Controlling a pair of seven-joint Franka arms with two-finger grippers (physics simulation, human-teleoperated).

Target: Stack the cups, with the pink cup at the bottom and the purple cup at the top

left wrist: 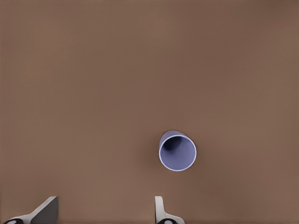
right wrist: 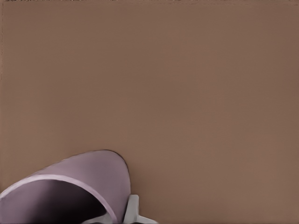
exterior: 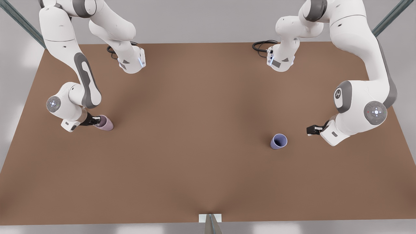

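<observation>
The purple cup [exterior: 279, 141] stands upright on the brown table [exterior: 201, 169], toward the front view's right and nearest the camera, its mouth open to the ceiling. Just beside it, but apart, the left gripper [exterior: 312, 130] hangs with its fingers [left wrist: 161, 210] spread wide and nothing between them (the left wrist view looks down into the purple cup [left wrist: 177, 151]). Farther back, at the front view's left, the right gripper [exterior: 94, 121] is closed on the rim of the pink cup [exterior: 105, 123], one finger [right wrist: 132, 210] pressed against its outer wall. The pink cup [right wrist: 74, 186] is tilted.
</observation>
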